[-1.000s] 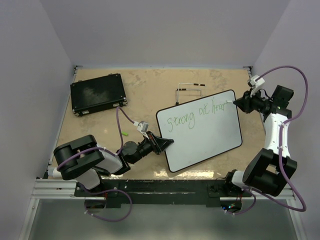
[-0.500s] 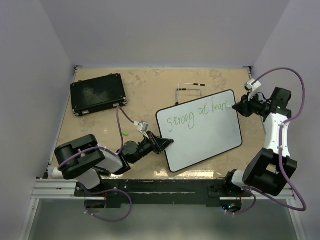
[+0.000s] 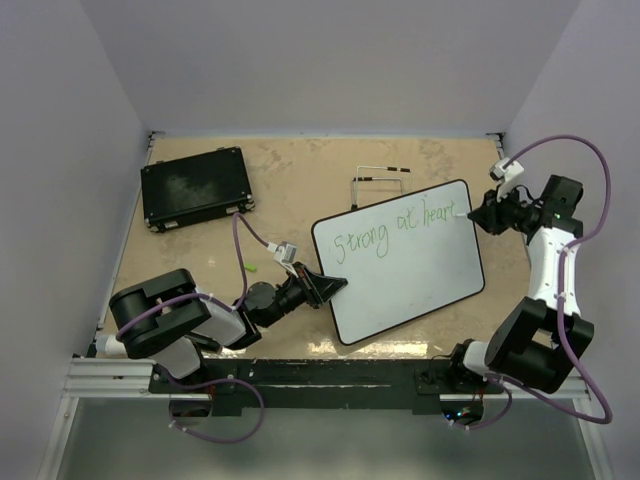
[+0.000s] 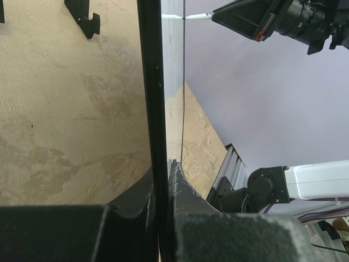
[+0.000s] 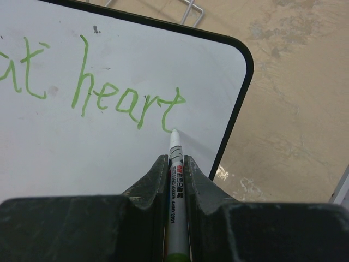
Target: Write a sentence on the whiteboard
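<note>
Right wrist view: right gripper [image 5: 174, 161] clamped on marker [image 5: 174, 143], tip touching whiteboard [image 5: 82, 155] below the final "t" of sentence [image 5: 128, 103], "Strong at heart". Left gripper [image 4: 162, 172] pinches the whiteboard's near-left edge; whiteboard lies right of table [image 3: 300, 170] centre.
</note>
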Motion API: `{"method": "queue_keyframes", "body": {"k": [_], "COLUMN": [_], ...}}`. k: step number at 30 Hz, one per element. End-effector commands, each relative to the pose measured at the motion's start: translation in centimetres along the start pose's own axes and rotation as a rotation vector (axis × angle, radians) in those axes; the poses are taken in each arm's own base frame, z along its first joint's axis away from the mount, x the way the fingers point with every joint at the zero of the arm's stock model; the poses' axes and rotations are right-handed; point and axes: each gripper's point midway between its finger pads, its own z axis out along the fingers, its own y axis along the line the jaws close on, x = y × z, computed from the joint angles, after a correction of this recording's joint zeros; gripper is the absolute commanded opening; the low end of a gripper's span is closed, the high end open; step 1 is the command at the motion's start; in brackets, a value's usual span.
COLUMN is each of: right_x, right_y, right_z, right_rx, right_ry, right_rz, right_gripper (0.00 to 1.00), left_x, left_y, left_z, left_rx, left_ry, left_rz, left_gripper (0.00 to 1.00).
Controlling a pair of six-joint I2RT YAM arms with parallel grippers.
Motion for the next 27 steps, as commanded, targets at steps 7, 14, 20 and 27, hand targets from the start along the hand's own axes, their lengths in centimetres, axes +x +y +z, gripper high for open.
{"method": "queue_keyframes", "body": {"k": [7,14,20,27], "right_x": [-7.6,-8.3,-6.4,-6.3], "right_y": [1.3,5.4,7.9,10.3], "right_z": [-4.1,-6.1,-6.0,-6.2], "right_rx": [0.050,-0.010,-0.111,-0.198], "right_ry": [-0.150,-0.187,-0.153,-0.136], "right_rz": [-0.128,-0.184,-0.178,-0.207], "right_gripper": [0.00,0.00,0.00,0.00], "left_x": [0.6,0.1,-0.5,-1.4], "left_y": [-0.3,-0.6,-1.0,-1.1], "left_z": [-0.5,-0.4,-0.6,-0.8], "left_rx": [0.066,0.071,0.075,0.061], "left_ry": [0.021,0.003,-0.017,-0.055], "left_rz": [0.167,0.146,0.140,0.119], "left_gripper": [0.00,0.00,0.00,0.00]}}
